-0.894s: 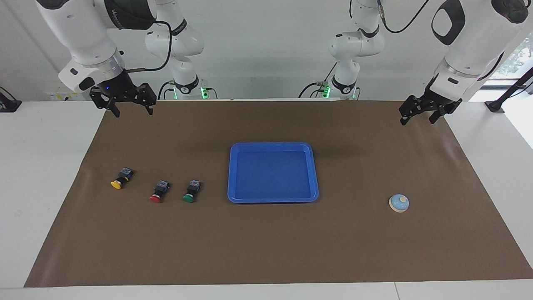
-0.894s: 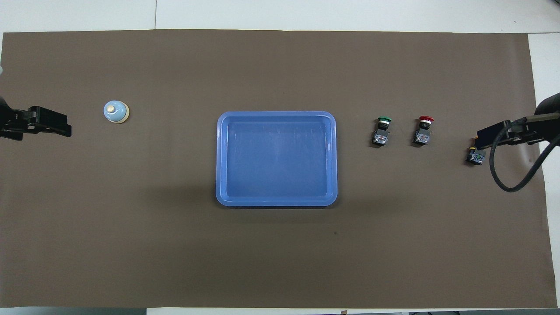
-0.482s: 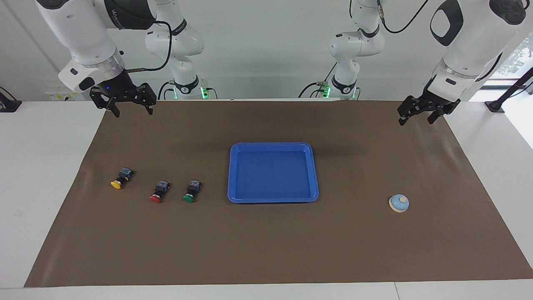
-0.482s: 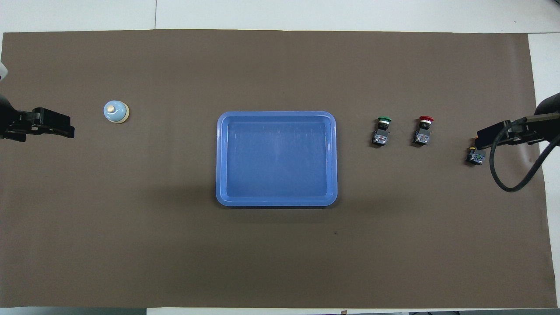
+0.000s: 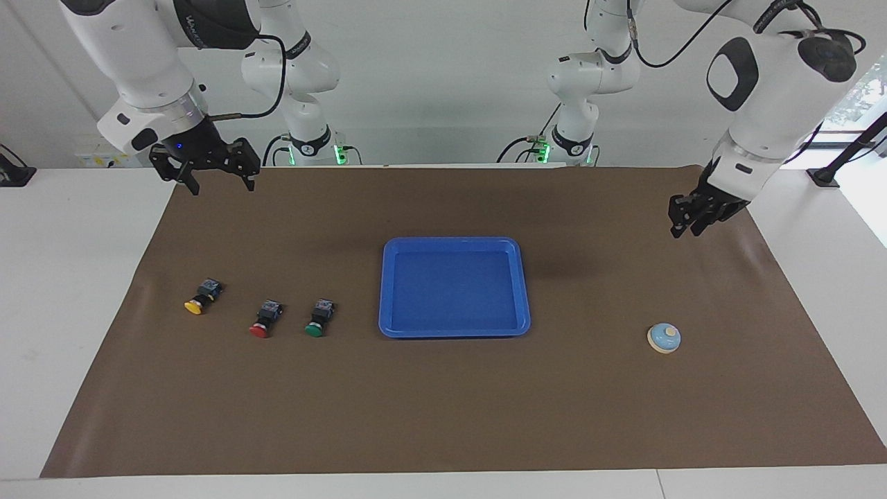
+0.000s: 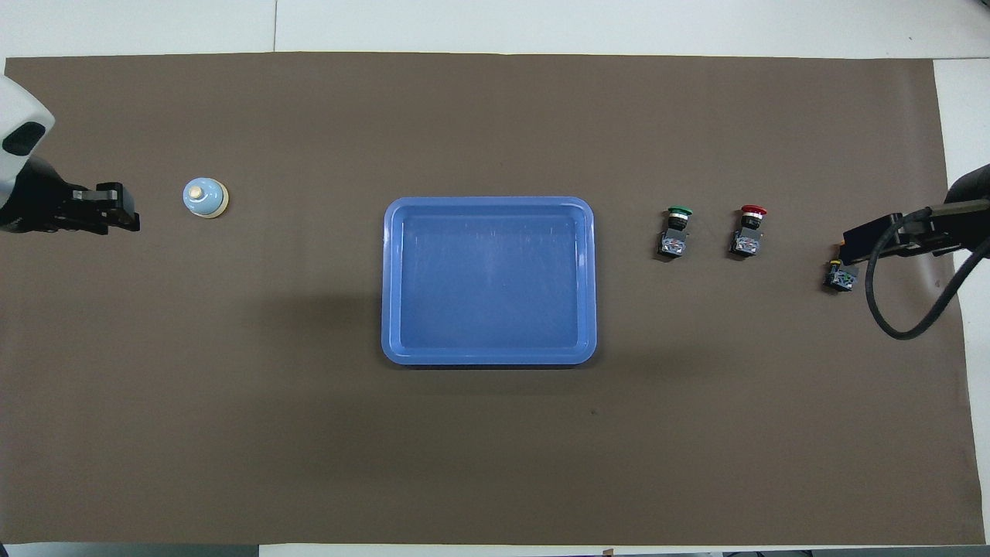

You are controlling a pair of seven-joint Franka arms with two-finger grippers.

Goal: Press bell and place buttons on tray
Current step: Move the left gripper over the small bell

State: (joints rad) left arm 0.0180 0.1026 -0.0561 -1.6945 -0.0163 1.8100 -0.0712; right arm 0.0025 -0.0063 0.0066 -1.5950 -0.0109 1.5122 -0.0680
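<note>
the blue tray lies mid-frame, long axis toward the robots. three buttons at the facing view's left point their caps away from the robots. bell lower right. left gripper hangs over the mat, fingers about half closed, empty; right gripper waits upper left, spread.

We see a white table covered almost wholly by a brown mat, which leaves bare white strips at the 3, 6 and 9 o'clock edges. A plain white wall rises at 12 o'clock. At 2 o'clock a window lets in bright daylight, with green foliage showing through it.
</note>
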